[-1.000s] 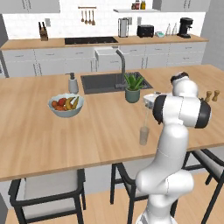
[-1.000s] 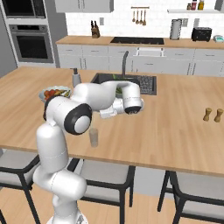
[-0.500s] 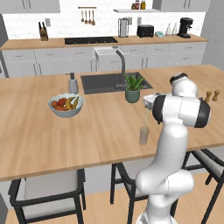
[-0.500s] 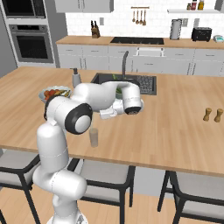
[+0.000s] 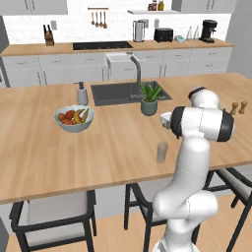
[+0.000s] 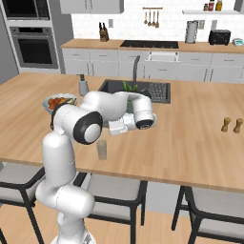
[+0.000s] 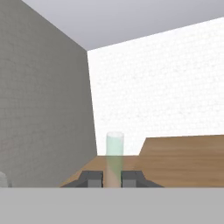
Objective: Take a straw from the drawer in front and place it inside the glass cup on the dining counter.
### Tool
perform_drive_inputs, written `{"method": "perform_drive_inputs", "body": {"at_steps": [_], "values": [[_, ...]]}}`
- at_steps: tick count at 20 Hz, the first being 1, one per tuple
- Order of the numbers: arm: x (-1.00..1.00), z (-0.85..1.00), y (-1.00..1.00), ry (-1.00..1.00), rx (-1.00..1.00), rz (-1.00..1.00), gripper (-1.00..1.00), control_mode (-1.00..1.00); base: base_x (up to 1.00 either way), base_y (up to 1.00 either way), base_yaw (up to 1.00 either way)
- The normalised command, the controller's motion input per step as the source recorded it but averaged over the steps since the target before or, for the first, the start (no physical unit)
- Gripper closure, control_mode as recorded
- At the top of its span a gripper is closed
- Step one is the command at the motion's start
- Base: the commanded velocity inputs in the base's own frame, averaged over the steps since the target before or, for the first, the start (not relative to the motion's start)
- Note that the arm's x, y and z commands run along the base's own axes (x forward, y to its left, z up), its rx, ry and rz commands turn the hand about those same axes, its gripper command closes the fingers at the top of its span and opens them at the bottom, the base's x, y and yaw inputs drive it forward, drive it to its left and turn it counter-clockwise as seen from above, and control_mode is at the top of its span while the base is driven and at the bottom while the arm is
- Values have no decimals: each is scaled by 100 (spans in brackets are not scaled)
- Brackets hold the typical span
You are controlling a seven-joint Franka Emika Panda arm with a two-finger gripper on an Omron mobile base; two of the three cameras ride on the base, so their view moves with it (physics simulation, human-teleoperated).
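The glass cup (image 5: 161, 153) (image 6: 102, 150) stands on the light-wood dining counter (image 5: 108, 142) near its front edge. My gripper (image 5: 165, 120) (image 7: 112, 179) hangs just above the cup, pointing sideways, and is shut on the straw (image 5: 163, 134) (image 7: 114, 153). The straw is upright, a thin pale stick between the dark fingertips (image 7: 90, 178). Its lower end comes down to the cup's mouth; how deep it goes I cannot tell. The drawer is open under the back counter.
On the counter are a fruit bowl (image 5: 74, 118), a soap dispenser (image 5: 81, 94), a potted plant (image 5: 149, 99) beside the dark sink (image 5: 120, 93) with its tap (image 5: 136, 74), and two small shakers (image 5: 238, 108). Black-framed stools (image 5: 54, 219) stand along the front edge.
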Motion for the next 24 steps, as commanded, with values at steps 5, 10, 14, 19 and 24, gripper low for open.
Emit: {"method": "perform_drive_inputs", "body": {"at_steps": [5,10,14,19,24], "values": [[18,-16,0,-1,0,0,100,-100,0,0,0],[7,-15,0,-1,-1,0,100,-100,0,0,0],[0,-32,-1,-1,-7,0,100,-100,0,0,0],[0,-30,0,-2,-8,0,100,-100,0,0,0],[0,-7,1,-2,-5,0,-100,-100,0,0,0]]}}
